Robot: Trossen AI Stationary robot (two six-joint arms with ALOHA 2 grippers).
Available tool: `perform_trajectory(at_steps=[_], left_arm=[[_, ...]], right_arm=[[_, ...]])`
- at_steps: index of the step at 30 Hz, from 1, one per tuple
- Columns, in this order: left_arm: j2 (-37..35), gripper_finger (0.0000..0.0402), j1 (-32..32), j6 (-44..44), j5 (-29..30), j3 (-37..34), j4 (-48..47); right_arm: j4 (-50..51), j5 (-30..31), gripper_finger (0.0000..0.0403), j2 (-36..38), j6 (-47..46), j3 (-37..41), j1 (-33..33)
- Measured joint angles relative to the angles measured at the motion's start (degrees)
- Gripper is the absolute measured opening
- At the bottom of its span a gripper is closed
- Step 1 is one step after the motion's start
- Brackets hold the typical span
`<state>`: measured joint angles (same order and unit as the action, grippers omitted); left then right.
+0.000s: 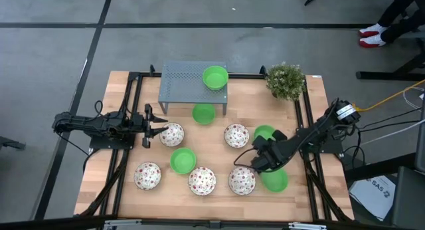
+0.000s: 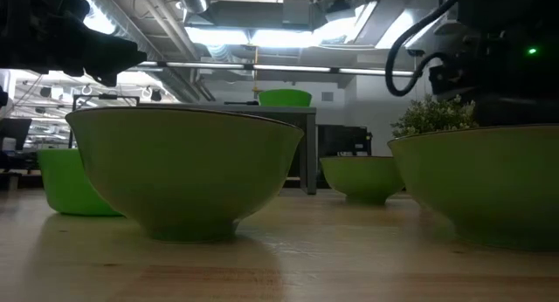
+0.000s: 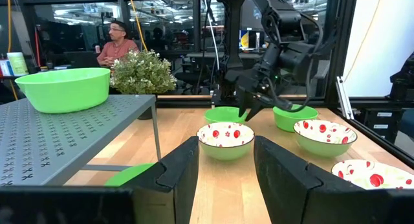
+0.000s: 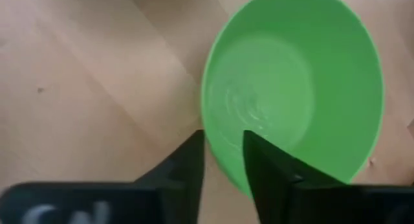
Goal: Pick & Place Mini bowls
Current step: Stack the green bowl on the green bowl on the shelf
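High view shows the wooden table (image 1: 219, 190) framed by black rails, with a grey perforated metal shelf (image 1: 180, 84) standing at its far edge and a small bushy plant (image 1: 285, 80) at the far right corner.

Left arm rests at the left side of the table, its left gripper (image 1: 154, 125) pointing toward a speckled bowl (image 1: 172, 134) just in front of it; the fingers (image 3: 184, 166) stand apart with nothing between them.

Right arm reaches in from the right side. Right gripper (image 4: 223, 153) is at a plain green bowl (image 4: 297, 81); the right wrist view shows one finger outside the rim and one inside, the rim between them. Whether the fingers press the rim cannot be told. In the high view this arm covers part of a green bowl (image 1: 263, 132) near the table's right middle, and another green bowl (image 1: 275, 180) lies just beside the gripper toward the near edge.

Mini bowls, remaining positions:
- one green bowl (image 1: 215, 77) on top of the shelf, at its right end;
- one green bowl (image 1: 204, 114) on the table under the shelf's front edge;
- one green bowl (image 1: 182, 160) at the centre left;
- speckled bowls at (image 1: 236, 135), (image 1: 147, 175), (image 1: 202, 181) and (image 1: 242, 180), the last three in a row along the near edge.

A seated person (image 3: 116, 46) shows beyond the table in the left wrist view.
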<state>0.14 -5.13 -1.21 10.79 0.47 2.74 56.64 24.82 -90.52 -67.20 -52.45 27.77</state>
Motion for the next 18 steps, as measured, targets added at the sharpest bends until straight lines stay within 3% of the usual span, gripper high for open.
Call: perform_trajectory(at_steps=[6, 18], left_arm=[[0.0, 0.0143, 0.0, 0.0, 0.01, 0.01, 0.0], [0.0, 0.0143, 0.0, 0.0, 0.0, 0.0, 0.0]], right_arm=[[-1.48, -1.1, 0.0011, 0.0, 0.49, 0.0, -1.99], [-1.98, -4.35, 0.0005, -0.02, 0.94, -5.49, -2.4]])
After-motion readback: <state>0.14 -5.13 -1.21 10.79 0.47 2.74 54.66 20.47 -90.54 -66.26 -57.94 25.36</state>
